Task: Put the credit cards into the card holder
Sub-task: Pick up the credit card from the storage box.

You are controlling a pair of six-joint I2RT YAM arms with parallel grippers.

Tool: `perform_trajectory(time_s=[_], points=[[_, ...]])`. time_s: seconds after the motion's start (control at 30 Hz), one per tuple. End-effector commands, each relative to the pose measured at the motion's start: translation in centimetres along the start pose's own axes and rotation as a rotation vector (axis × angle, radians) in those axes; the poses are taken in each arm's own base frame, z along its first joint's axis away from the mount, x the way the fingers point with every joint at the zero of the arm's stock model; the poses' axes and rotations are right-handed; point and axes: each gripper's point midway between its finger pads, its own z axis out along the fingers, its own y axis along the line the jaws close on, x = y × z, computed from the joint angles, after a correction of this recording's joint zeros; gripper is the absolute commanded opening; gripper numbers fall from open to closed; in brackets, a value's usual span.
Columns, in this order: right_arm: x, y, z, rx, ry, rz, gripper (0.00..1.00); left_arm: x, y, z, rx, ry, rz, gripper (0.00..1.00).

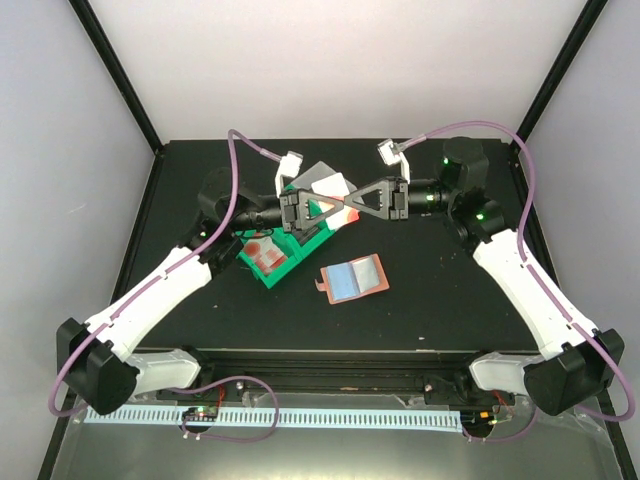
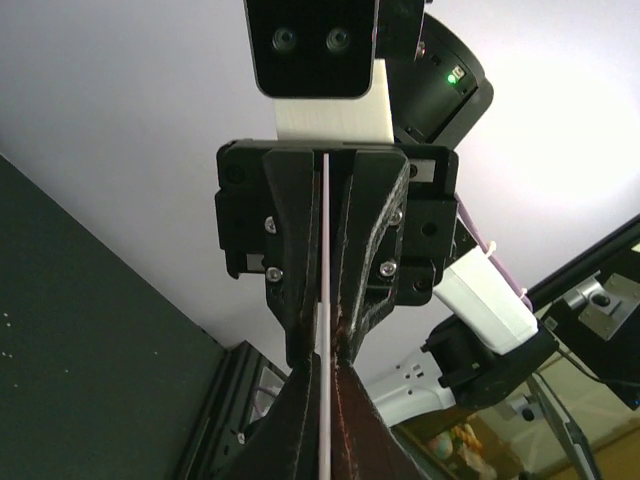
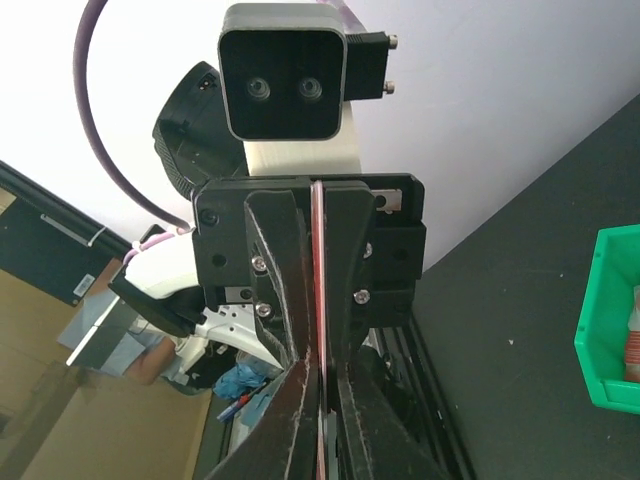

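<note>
A thin credit card [image 2: 327, 250] is held flat between both grippers, which meet tip to tip above the green bin [image 1: 300, 262]. My left gripper [image 1: 338, 208] is shut on the card's pale edge. From the opposite side my right gripper [image 1: 352, 204] pinches the same card [image 3: 318, 260], whose edge looks red and white there. The card holder [image 1: 352, 279] lies open on the black table, salmon-brown outside with pale blue pockets facing up, to the front right of the bin. Another white and red card [image 1: 268, 252] lies in the green bin.
The green bin's corner [image 3: 612, 320] shows at the right of the right wrist view. Black frame posts stand at the table's back corners.
</note>
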Motion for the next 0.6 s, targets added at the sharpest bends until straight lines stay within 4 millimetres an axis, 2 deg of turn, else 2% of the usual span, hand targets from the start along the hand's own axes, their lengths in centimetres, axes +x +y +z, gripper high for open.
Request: perform_trajectory(time_s=[0.0, 0.1, 0.2, 0.3, 0.37, 0.5, 0.57], points=[[0.4, 1.3, 0.0, -0.054, 0.021, -0.022, 0.1, -0.3, -1.6, 0.1, 0.046, 0.032, 0.039, 0.02], [0.7, 1.1, 0.1, -0.055, 0.025, -0.013, 0.02, -0.2, -1.3, 0.1, 0.039, 0.033, 0.031, 0.06], [0.9, 0.2, 0.1, -0.018, 0.011, 0.009, 0.01, 0.0, -0.6, 0.1, 0.004, 0.029, 0.022, 0.17], [1.2, -1.6, -0.1, 0.067, -0.016, 0.032, 0.01, 0.5, 1.2, -0.3, -0.086, 0.023, 0.013, 0.45], [1.5, -3.5, -0.5, 0.164, -0.041, 0.049, 0.01, 1.2, 2.9, -0.7, -0.169, 0.025, 0.004, 0.57], [3.4, -8.6, -1.6, 0.378, -0.055, 0.106, 0.01, 3.5, 5.9, -2.0, -0.294, 0.044, 0.0, 0.89], [4.7, -10.9, -2.3, 0.481, -0.048, 0.138, 0.01, 4.7, 7.4, -2.9, -0.353, 0.043, 0.007, 0.99]])
